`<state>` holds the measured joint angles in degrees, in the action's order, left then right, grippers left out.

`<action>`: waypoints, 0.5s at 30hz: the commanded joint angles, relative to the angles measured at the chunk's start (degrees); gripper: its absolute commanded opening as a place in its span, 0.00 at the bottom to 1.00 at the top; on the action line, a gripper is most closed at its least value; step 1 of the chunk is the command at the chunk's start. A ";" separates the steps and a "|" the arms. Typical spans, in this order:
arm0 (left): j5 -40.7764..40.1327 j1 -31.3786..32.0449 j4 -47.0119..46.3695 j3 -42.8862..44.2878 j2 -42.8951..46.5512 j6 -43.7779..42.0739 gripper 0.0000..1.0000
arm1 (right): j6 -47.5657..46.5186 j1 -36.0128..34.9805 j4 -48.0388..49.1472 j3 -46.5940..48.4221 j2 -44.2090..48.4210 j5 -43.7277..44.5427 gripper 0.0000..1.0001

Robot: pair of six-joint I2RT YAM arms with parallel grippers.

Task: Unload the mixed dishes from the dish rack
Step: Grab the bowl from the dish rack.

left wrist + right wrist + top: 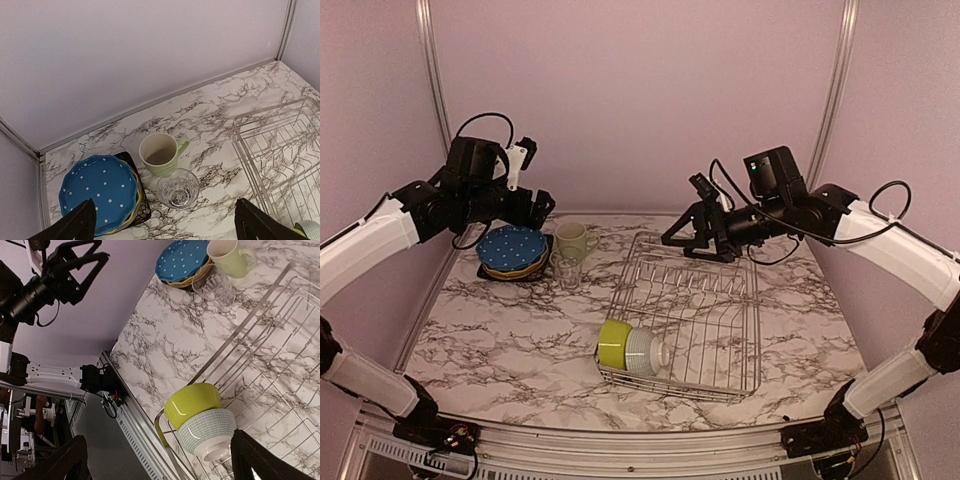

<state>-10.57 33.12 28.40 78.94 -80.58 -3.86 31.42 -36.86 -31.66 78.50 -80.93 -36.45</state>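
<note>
Counter (500, 330): marbled white and grey; carries everything listed below.
Rack (725, 385): silver wire, centre right of the top view, flat on the counter.
Lime bowl (612, 342): in the rack's lower-left corner, tipped on its side against the near rim.
White bowl (642, 352): ribbed, in the same corner and also on its side, touching the lime bowl on that bowl's right. Its foot ring shows in the right wrist view.
Blue plate (512, 244): white-dotted, left of centre in the top view, outside the rack, topmost of a stack on the counter.
Orange plate (515, 270): only its edge shows, directly under the blue plate.
Black plate (129, 159): bottom of the stack, with its corners sticking out past the others.
Mug (570, 240): pale green, upright on the counter just right of the stack, handle to the right.
Glass (568, 270): clear, upright, just below the mug in the frame, between stack and rack. Cannot tell whether it touches the mug.
Left end effector (542, 207): upper left of the top view, raised off the counter near the stack and mug. Jaws wide apart, holding nothing.
Right end effector (676, 234): upper centre-right, raised by the rack's far edge. Jaws wide apart, holding nothing.
</note>
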 commanded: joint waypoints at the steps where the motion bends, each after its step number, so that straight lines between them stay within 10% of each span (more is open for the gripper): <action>1: -7.38 -0.03 -17.82 -10.00 9.98 10.86 0.99 | -1.65 -4.90 -9.64 0.47 1.89 6.00 0.96; 15: 3.12 -0.20 -16.30 -15.81 14.83 12.93 0.99 | 4.25 -9.20 1.79 -20.19 8.12 -3.38 0.95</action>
<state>-10.39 32.99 13.06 64.53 -66.06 6.87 32.27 -45.76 -38.11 62.39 -75.11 -36.36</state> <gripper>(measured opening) 0.989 0.949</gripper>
